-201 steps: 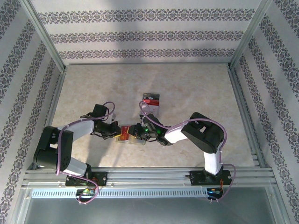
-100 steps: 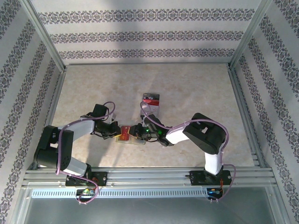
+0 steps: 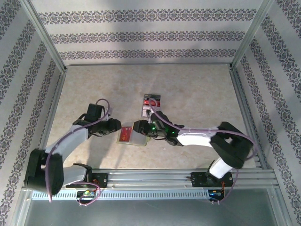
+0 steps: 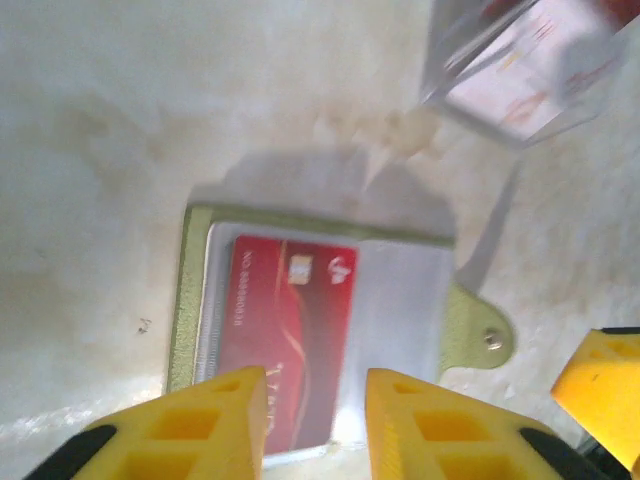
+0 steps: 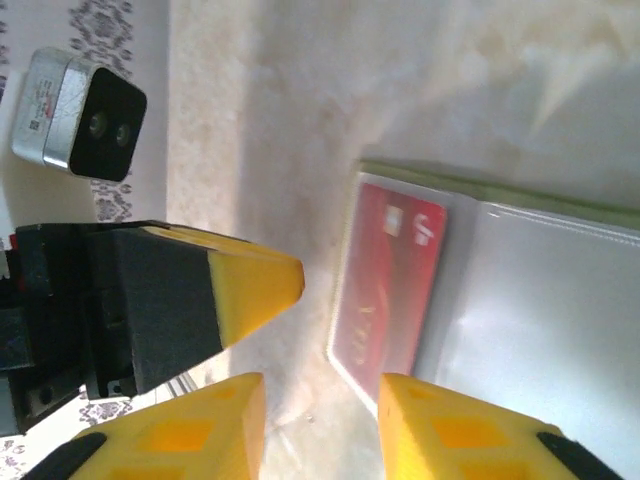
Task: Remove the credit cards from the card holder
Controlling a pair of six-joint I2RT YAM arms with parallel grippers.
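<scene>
The card holder [image 3: 134,139] lies open and flat on the table, olive-edged [image 4: 184,300] with greyish clear pockets [image 5: 545,300]. One red credit card [image 4: 285,325] [image 5: 392,285] [image 3: 125,134] sits in its left pocket. My left gripper [image 3: 115,126] [image 4: 316,425] hovers just left of the holder, open, with the card's near end showing below the gap. My right gripper [image 3: 139,128] [image 5: 320,430] hangs open over the holder's right side, nothing between its fingers. The left gripper's yellow fingertip [image 5: 255,285] shows beside the card.
A clear plastic tray [image 3: 151,102] [image 4: 525,65] with red-and-white contents stands just behind the holder. The snap tab [image 4: 482,336] sticks out from the holder's right side. Patterned walls and metal rails enclose the table.
Both grippers have opened. The left gripper has let go and lifted a little; the right gripper has lifted too. The red card stays in the holder.
</scene>
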